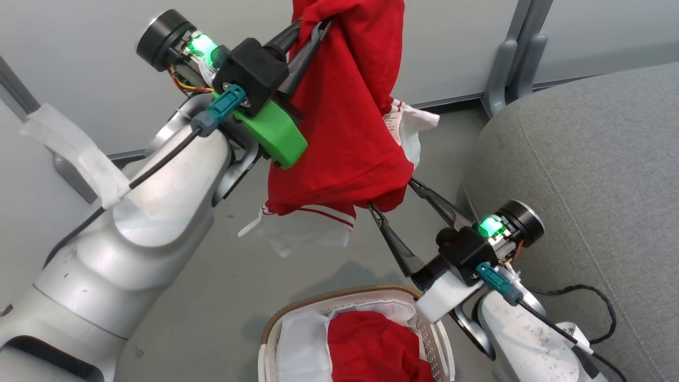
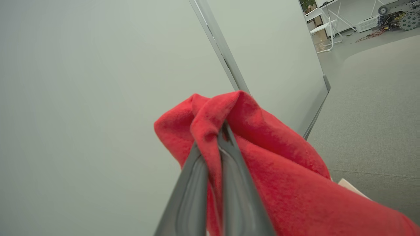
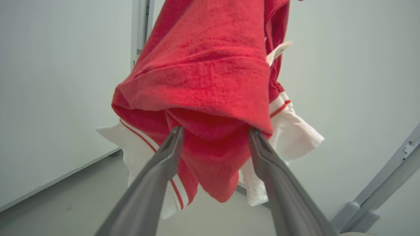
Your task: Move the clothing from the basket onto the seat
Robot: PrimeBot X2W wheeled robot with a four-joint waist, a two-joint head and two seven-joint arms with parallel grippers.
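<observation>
Head view, left arm raised, left gripper (image 1: 317, 27) jaws clenched on hanging red shirt (image 1: 345, 132), right gripper (image 1: 391, 195) angled upward, jaws spread astride its hem, second shirt (image 1: 371, 345) in near basket (image 1: 318, 298), seat (image 1: 583, 159) right, left wrist view, fold pinched, right wrist view, hem between parted jaws

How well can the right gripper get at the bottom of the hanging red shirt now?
Probably yes, easily. The right gripper is open, with one finger at each side of the lowest folds of the red shirt, which the left gripper holds up pinched. Nothing stands between them.
</observation>
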